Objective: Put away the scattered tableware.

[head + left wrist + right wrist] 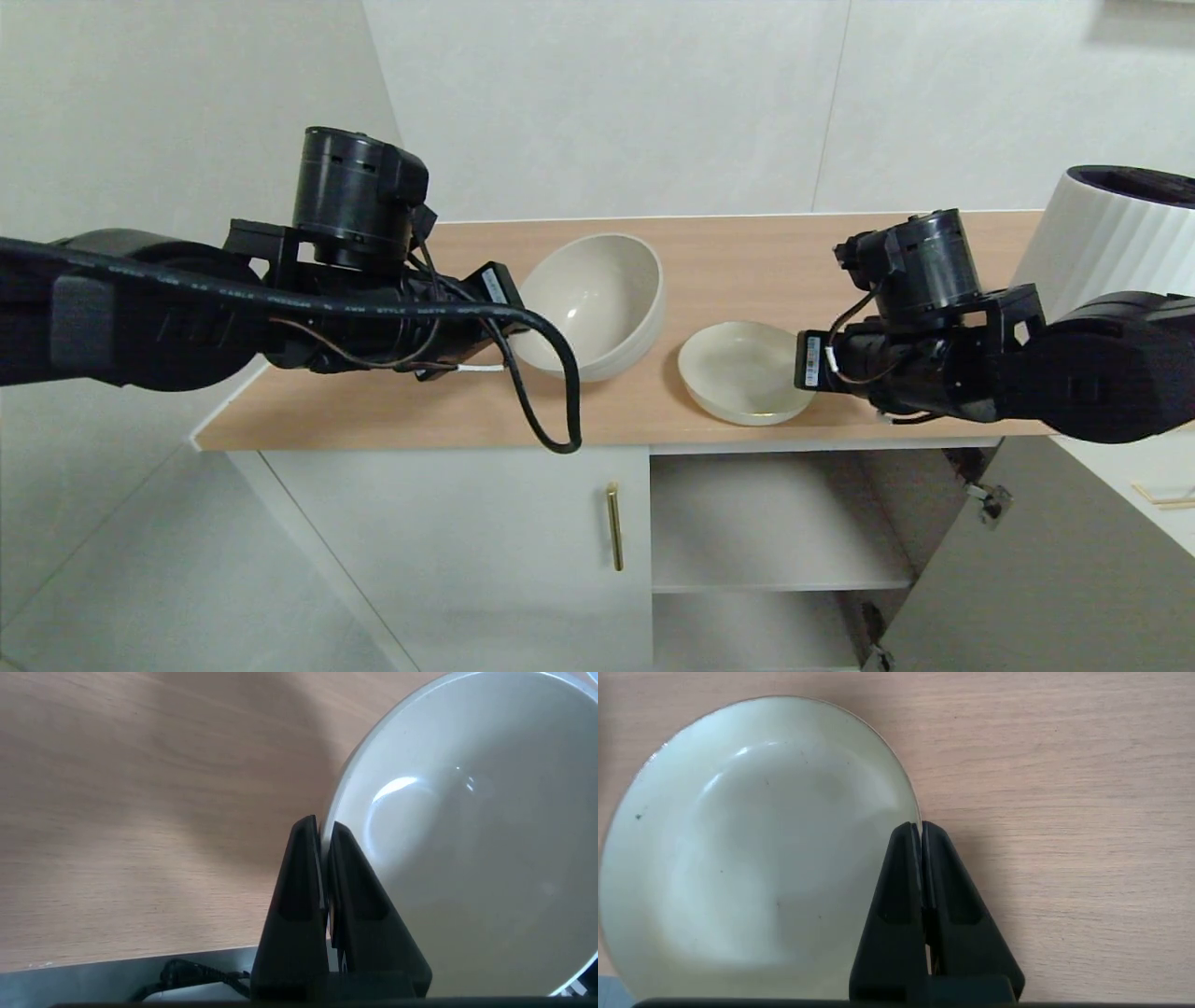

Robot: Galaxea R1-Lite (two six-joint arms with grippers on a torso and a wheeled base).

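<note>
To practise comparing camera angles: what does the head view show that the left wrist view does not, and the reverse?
Head view adds: the small dish, the open cabinet compartment and a white ribbed container. Left wrist view adds: the left gripper shut on the rim of the large bowl, seen close. Shared: the large bowl and the wooden counter.
</note>
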